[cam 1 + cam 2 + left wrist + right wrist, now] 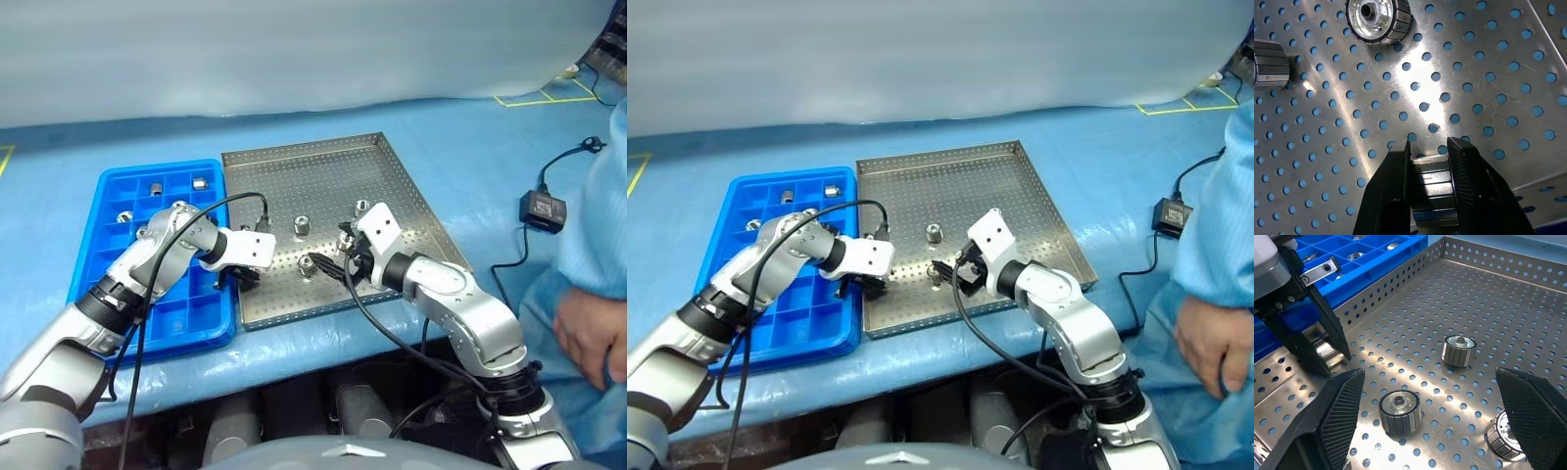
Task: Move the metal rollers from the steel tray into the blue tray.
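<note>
- Looking first at our left gripper [1430, 196], we see its two black fingers [1388, 196] clamped on one metal roller [1432, 188], a ribbed silver cylinder lying on its side on the floor of the steel tray [392, 162].
- This grip sits in the tray's near left corner, just beside the low perforated rim that borders the blue tray [118, 191]; the rim leaves little room on that side, while open dotted floor lies ahead of the fingers.
- Our right gripper [1430, 423] stands wide apart, its two textured black pads [1334, 416] holding nothing, low over the near middle of the steel tray and pointing toward the left gripper.
- Between and just ahead of those pads rests a second roller [1399, 411], upright, its hollow centre showing; a third [1459, 350] stands farther in, and a fourth [1503, 435] is partly hidden by the right pad.
- In the head views one more roller [361, 207] stands near the right arm's white wrist housing, and the far half of the tray is bare perforated metal.
- The steel tray is flat, grey and shiny, pierced with regular round holes, its raised rim pierced too.
- The blue tray is glossy plastic divided into small square compartments; several at its far end each hold a roller [199, 183].
- Both trays touch side by side on the tabletop [470, 147], covered in blue cloth.
- A person's hand [588, 328] rests at the right edge, well apart from the trays.
</note>
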You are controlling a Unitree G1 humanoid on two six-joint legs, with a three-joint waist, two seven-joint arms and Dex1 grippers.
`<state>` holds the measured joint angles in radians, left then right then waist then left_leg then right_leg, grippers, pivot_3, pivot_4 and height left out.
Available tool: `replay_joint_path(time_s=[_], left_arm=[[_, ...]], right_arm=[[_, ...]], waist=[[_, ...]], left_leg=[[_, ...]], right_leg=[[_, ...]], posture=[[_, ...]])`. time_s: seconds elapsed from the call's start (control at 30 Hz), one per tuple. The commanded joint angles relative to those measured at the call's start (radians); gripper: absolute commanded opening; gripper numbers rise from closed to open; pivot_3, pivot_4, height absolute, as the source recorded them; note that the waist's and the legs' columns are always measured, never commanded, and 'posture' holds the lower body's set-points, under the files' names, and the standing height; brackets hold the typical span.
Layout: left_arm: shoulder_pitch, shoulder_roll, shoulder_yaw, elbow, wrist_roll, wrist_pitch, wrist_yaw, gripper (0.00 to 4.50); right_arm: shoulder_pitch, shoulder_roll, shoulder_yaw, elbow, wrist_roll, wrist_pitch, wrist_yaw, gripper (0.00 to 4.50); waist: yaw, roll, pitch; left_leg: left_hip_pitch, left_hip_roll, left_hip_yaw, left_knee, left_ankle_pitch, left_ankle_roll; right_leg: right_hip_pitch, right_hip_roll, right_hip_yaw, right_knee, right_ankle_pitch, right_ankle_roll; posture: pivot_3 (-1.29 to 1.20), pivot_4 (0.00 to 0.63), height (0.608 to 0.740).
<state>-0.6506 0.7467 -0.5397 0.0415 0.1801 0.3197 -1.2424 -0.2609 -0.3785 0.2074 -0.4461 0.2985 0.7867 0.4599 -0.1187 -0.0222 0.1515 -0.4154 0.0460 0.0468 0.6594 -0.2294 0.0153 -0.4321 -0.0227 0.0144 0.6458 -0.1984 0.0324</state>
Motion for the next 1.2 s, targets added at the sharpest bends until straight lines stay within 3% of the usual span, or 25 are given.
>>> replay_joint_path(time_s=[0.03,0.3,0.53,0.7,0.97,1.2], left_arm=[[-0.008,-0.002,0.045,-0.030,-0.004,-0.001,0.008,1.12],[-0.005,-0.089,0.191,-0.093,-0.142,0.159,0.064,1.12],[0.127,-0.080,0.358,-0.262,-0.222,0.299,0.199,1.12],[0.219,-0.143,0.488,-0.401,-0.241,0.400,0.395,1.12],[0.368,-0.338,0.792,-0.631,-0.200,0.633,0.799,1.12],[0.499,-0.453,0.867,-0.725,-0.115,0.732,1.036,1.12]], right_arm=[[-0.025,0.006,-0.001,-0.015,-0.002,-0.027,0.008,4.50],[-0.022,0.003,0.013,-0.012,0.002,-0.035,0.028,4.50],[-0.007,-0.016,0.024,-0.034,0.069,-0.060,0.151,4.50],[-0.028,-0.011,0.031,-0.021,0.083,-0.068,0.187,4.50],[-0.063,-0.008,0.065,0.013,0.074,-0.062,0.209,4.50],[-0.076,0.005,0.050,0.023,0.089,-0.054,0.203,4.50]], waist=[[0.000,0.000,0.000],[0.001,0.000,0.000],[-0.003,0.000,0.000],[0.025,0.000,0.000],[0.069,-0.001,0.000],[0.112,-0.002,-0.001]], left_leg=[[0.000,0.000,0.000,0.000,0.000,0.000],[-0.001,0.000,0.000,0.001,0.000,0.001],[0.001,0.000,-0.001,0.001,-0.001,0.001],[0.001,0.000,-0.002,0.002,-0.001,0.001],[0.002,0.000,-0.001,0.003,-0.001,0.002],[0.002,-0.001,-0.001,0.003,-0.001,0.002]], right_leg=[[0.000,0.000,0.000,0.000,0.000,0.000],[0.000,0.000,0.000,0.000,0.002,0.003],[0.000,0.001,0.003,0.000,0.005,0.008],[0.001,0.000,0.002,0.000,0.005,0.008],[0.002,0.000,0.002,0.000,0.005,0.009],[0.003,-0.001,0.001,-0.001,0.005,0.008]], posture=[[-0.18,0.150,0.740],[-0.18,0.150,0.740],[-0.13,0.150,0.740],[-0.07,0.150,0.740],[0.01,0.150,0.740],[0.08,0.150,0.740]])
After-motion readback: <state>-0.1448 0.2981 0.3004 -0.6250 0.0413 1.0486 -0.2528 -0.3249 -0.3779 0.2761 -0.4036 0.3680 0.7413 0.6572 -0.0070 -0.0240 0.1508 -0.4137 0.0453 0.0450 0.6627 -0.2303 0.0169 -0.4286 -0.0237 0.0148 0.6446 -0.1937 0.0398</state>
